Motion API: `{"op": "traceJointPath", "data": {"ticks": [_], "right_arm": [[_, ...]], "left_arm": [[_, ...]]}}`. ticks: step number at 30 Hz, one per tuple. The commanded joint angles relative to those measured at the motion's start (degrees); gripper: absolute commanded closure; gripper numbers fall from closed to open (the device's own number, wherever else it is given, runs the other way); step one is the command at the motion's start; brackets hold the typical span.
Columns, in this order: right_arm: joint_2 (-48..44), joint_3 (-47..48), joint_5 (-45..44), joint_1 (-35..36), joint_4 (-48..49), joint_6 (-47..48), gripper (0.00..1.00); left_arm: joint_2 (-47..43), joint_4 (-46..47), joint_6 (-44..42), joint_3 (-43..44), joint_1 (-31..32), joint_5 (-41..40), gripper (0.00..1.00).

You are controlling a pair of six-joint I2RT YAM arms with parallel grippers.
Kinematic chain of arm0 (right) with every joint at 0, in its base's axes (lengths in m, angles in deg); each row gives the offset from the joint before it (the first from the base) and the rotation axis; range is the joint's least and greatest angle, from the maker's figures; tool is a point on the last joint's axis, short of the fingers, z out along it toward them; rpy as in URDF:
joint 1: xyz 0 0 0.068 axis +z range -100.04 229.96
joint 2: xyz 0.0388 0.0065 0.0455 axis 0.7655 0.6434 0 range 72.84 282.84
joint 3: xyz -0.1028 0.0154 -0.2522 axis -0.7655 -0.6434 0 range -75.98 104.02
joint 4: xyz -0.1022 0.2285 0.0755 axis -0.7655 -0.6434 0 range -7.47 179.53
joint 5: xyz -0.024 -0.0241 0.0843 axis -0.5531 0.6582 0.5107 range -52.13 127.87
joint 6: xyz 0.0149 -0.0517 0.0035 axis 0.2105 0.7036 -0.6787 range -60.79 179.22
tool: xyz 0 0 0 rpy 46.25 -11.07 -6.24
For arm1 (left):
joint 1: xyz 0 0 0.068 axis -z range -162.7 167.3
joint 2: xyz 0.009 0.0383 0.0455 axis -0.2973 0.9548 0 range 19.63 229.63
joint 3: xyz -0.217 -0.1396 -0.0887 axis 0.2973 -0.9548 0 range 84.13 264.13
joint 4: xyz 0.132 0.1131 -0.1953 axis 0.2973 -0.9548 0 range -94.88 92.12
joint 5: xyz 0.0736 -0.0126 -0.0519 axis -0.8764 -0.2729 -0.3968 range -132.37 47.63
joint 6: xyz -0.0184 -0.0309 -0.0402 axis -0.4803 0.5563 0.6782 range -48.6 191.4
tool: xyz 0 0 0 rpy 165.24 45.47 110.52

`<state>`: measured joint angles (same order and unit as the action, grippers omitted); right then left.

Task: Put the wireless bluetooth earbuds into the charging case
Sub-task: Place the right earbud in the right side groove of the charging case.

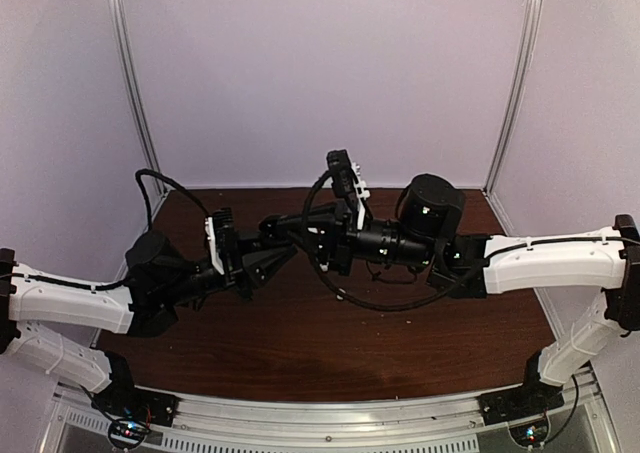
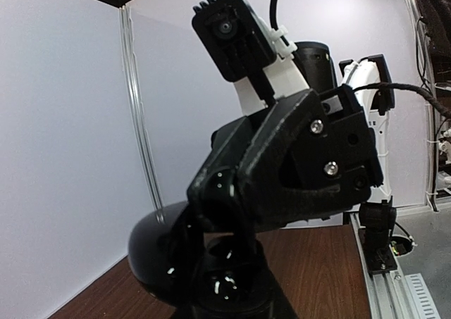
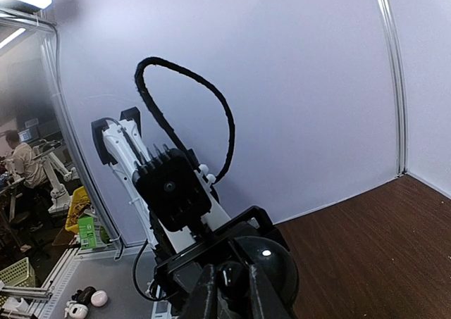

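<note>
- White panel walls [image 1: 320,73] rise behind and on both sides of the glossy black round plastic charging case [image 2: 158,252].
- A dark brown wood-grain surface [image 1: 300,353] lies beneath the case, which is held in the air above its middle.
- The black-and-white left arm [image 1: 70,303] reaches in to the case from the left, and the matching right arm [image 1: 550,263] from the right.
- The left claw [image 1: 275,255] is closed partway around the case and holds it.
- The right claw [image 3: 229,282] has its fingers slightly apart with a small black earbud between them, tips right at the case.
- The other wireless bluetooth earbud cannot be made out. If at the case, it is hidden by the meeting claws.
</note>
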<state>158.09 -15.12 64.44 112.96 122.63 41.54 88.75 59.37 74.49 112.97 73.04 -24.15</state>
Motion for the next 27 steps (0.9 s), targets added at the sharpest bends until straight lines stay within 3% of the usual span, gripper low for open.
{"op": "traceJointPath", "data": {"ticks": [1, 16, 27], "right_arm": [[0.37, -0.63, -1.52, 0.37, 1.97, 1.47, 0.85], [-1.05, -2.68, -3.01, 0.81, 1.35, 3.25, 0.76], [-3.39, -1.27, -3.30, 0.81, -1.57, 4.43, 0.57]], "left_arm": [[-0.12, 4.48, 0.27, 1.66, -0.29, 0.15, 0.99], [-0.75, 5.76, 1.37, 1.13, -0.36, -0.73, 0.99], [-0.83, 5.10, 1.21, 0.74, -0.30, -0.45, 0.99]]}}
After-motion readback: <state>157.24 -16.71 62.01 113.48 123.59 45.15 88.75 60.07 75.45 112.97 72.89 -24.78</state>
